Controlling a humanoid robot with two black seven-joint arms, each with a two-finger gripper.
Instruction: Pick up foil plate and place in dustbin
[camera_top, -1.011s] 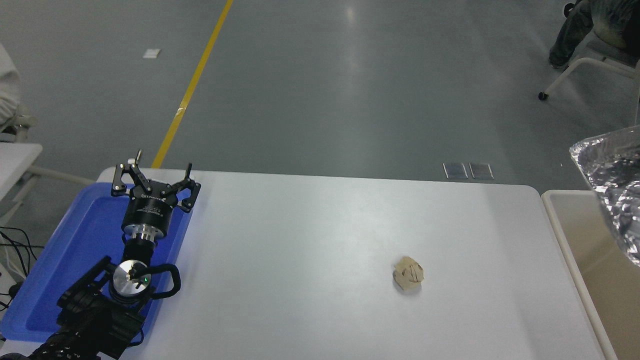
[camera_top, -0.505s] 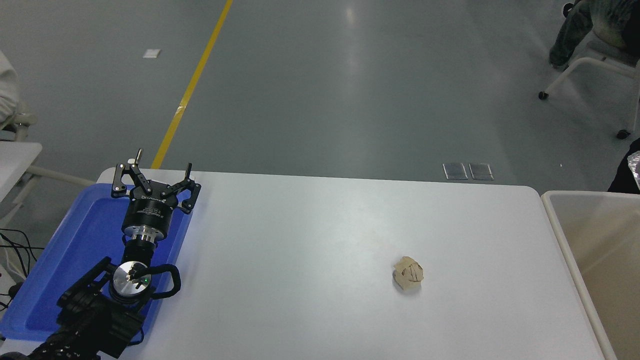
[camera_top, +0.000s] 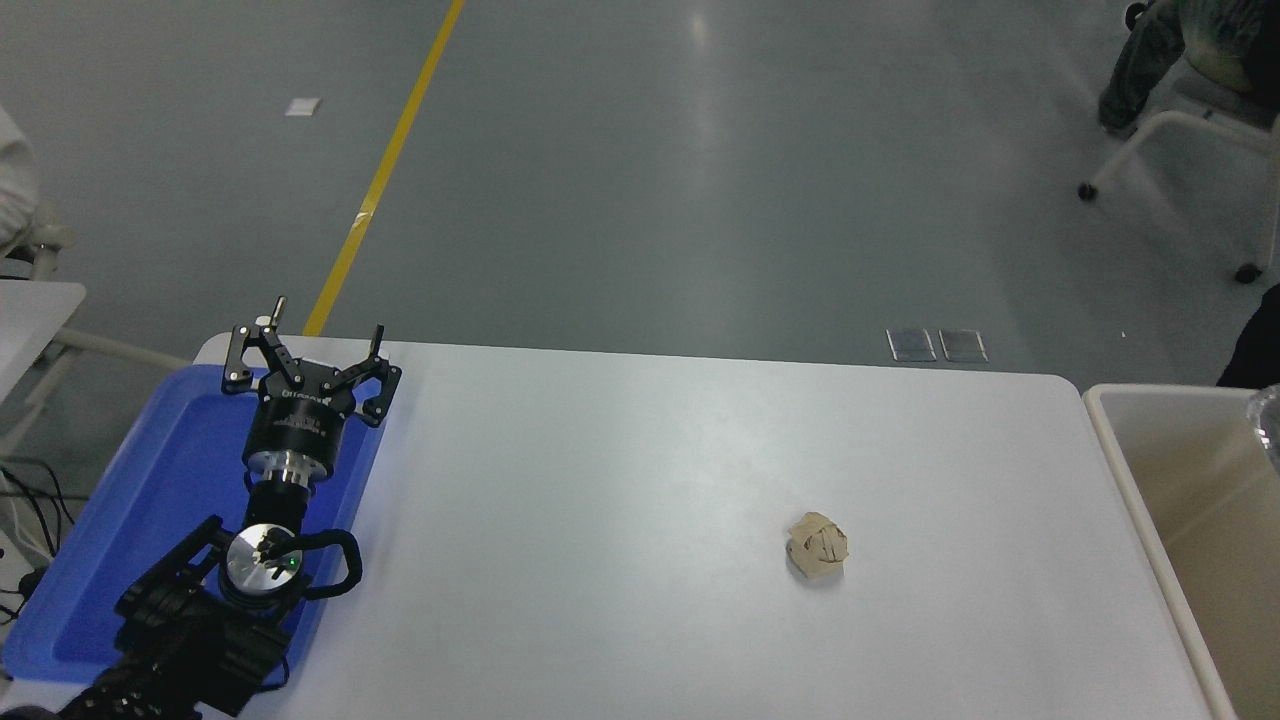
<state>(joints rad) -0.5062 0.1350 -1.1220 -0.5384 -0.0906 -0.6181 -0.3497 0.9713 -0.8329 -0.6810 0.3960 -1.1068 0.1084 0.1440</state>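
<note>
The beige dustbin (camera_top: 1112, 450) stands open-topped against the table's right end. Only a small silvery sliver of the foil plate (camera_top: 1270, 425) shows at the picture's right edge, over the dustbin's opening; the rest is cut off. A dark shape (camera_top: 1252, 345) sits at the right edge just above it; my right gripper itself is out of view. My left gripper (camera_top: 320, 335) is parked at the lower left over the blue tray, open and empty.
A small crumpled tan paper ball (camera_top: 817, 546) lies on the white table (camera_top: 620, 480), right of the middle. A flat blue tray (camera_top: 150, 480) lies on the table's left end. A person sits on a chair (camera_top: 1190, 110) at the far right.
The foil plate, large over the dustbin one second ago, has moved right and nearly out of the picture. Only a sliver shows now, lower than before. The left arm has not moved.
</note>
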